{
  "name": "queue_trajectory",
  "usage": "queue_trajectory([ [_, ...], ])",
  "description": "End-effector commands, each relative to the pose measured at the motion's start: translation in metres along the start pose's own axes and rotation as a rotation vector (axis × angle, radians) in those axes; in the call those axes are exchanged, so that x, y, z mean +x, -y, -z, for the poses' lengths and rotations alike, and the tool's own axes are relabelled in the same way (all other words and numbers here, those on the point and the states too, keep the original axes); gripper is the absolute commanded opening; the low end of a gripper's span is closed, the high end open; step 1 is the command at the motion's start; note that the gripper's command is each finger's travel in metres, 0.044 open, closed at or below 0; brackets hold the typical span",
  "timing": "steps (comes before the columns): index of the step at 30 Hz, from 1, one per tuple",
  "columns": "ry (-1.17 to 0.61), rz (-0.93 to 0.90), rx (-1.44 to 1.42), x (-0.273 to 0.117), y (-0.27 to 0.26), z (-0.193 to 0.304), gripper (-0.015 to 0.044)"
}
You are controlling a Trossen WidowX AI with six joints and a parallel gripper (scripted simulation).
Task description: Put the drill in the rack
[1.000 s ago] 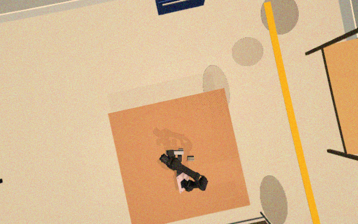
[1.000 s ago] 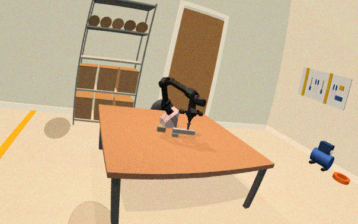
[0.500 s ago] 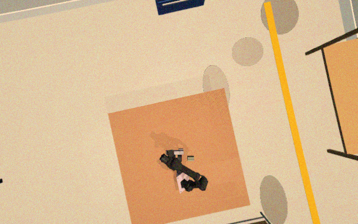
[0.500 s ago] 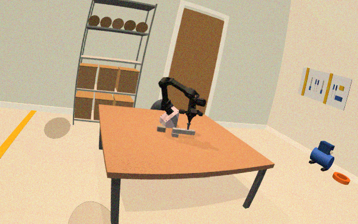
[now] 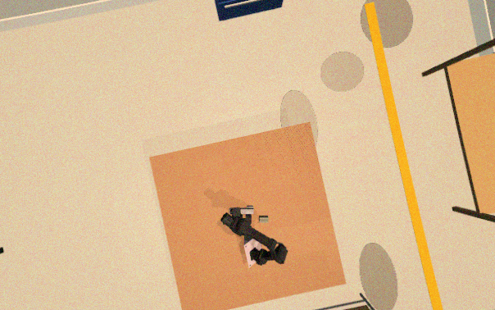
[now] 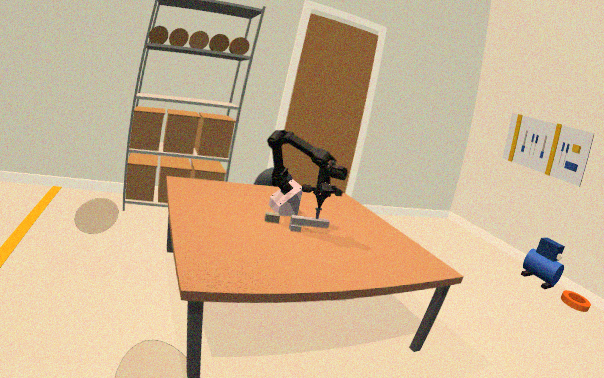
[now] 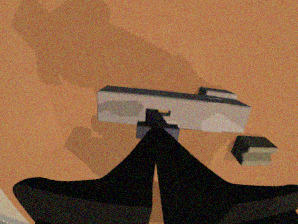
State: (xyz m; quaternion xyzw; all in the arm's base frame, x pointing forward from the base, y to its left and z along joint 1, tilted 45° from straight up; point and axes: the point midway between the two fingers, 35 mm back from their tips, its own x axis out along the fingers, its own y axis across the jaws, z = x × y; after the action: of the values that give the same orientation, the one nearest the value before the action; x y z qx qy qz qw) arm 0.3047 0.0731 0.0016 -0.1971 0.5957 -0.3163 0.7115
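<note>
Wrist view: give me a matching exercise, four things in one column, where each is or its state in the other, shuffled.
1. Gripper
2. Long grey bar
3. Small separate block
4. Tabletop

A. orange-brown, under the blocks
B. standing clear of the long bar, near its right end in the wrist view
C. fingers shut
D. lying crosswise in the wrist view, beyond the fingertips

Pairs: 1-C, 2-D, 3-B, 4-A

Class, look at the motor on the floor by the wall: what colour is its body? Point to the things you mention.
Blue (image 6: 542,266); the exterior view shows it best.
</note>
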Motion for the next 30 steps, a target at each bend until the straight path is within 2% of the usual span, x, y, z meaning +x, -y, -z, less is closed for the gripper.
queue_trajectory([
  [1, -0.055, 0.029, 0.008, 0.0248, 0.0051, 0.0043, 0.0000],
  [30, -0.055, 0.029, 0.008, 0.0286, 0.0067, 0.0026, 0.0000],
])
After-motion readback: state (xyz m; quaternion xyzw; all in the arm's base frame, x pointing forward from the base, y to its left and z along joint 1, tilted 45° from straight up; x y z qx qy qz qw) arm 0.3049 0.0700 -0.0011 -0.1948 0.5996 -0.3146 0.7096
